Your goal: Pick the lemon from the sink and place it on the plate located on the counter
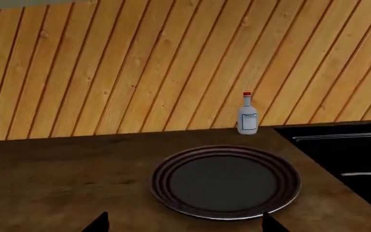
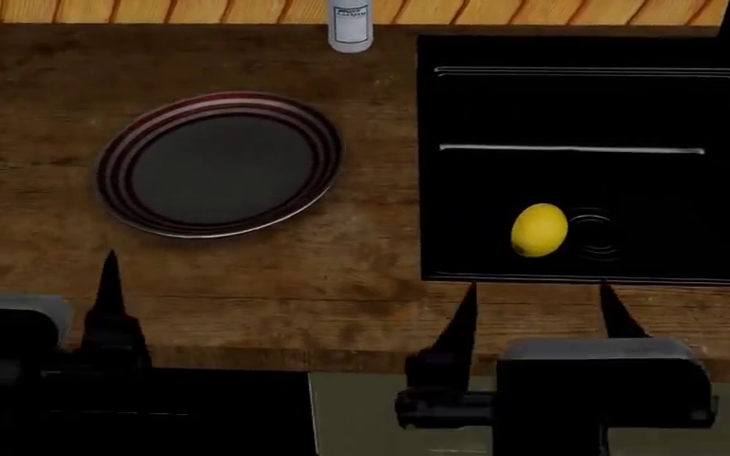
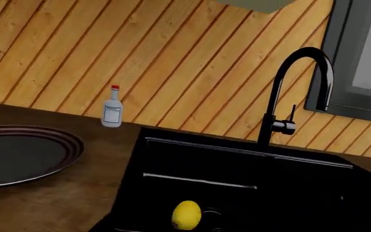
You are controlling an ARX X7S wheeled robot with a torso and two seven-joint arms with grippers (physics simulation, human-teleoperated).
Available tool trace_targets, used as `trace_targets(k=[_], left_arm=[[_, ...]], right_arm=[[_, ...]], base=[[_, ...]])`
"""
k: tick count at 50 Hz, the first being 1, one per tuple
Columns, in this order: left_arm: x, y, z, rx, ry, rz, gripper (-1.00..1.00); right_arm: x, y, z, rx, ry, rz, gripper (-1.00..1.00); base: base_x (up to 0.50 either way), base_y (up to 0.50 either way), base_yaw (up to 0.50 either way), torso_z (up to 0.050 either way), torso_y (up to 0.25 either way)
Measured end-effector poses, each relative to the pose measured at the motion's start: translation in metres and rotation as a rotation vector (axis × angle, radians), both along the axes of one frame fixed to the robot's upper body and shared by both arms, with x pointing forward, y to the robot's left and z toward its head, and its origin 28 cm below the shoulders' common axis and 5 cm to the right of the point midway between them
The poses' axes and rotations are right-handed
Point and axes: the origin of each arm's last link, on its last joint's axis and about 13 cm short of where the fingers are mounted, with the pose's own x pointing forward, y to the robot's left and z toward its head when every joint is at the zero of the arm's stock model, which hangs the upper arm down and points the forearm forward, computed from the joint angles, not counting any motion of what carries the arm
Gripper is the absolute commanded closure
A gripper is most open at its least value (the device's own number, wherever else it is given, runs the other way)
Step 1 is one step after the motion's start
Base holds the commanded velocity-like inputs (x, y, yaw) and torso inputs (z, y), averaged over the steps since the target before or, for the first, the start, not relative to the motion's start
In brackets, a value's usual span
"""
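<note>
The lemon point(image 2: 539, 230) is lying in the sink point(image 2: 669, 114), just ahead of the right gripper point(image 2: 538, 306), which is standing released and empty; its long axis is pointing away from the claw, and the left gripper point(image 2: 39, 268), also released, is sitting well apart

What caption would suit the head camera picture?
Small yellow lemon lies in the glossy black sink; the striped grey plate waits empty on the brown wooden counter.
</note>
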Motion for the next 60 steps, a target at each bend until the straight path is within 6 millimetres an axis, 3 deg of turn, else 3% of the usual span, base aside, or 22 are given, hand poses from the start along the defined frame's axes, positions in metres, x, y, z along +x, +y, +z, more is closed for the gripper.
trace_targets(k=[9, 18, 36, 51, 60], left_arm=[[0.042, 0.003, 0.024, 0.001, 0.007, -0.006, -1.0], [0.063, 0.006, 0.033, 0.0, 0.023, -0.007, -1.0], [0.074, 0.007, 0.039, -0.012, 0.03, -0.001, -1.0], [0.109, 0.011, 0.054, -0.002, 0.059, 0.053, -1.0], [0.115, 0.013, 0.058, 0.002, 0.074, 0.071, -1.0]], right_arm=[[0.04, -0.006, 0.019, -0.002, 0.035, -0.014, -1.0], [0.065, -0.009, 0.028, 0.004, 0.066, -0.018, -1.0], [0.085, -0.015, 0.033, 0.007, 0.104, -0.031, -1.0], [0.103, -0.023, 0.048, 0.018, 0.148, -0.055, -1.0], [0.11, -0.028, 0.054, 0.024, 0.173, -0.054, -1.0]], base=[[0.03, 0.0, 0.0, 0.0, 0.0], [0.5, 0.0, 0.0, 0.0, 0.0], [0.5, 0.0, 0.0, 0.0, 0.0], [0.19, 0.0, 0.0, 0.0, 0.001], [0.47, -0.05, 0.0, 0.0, 0.0]])
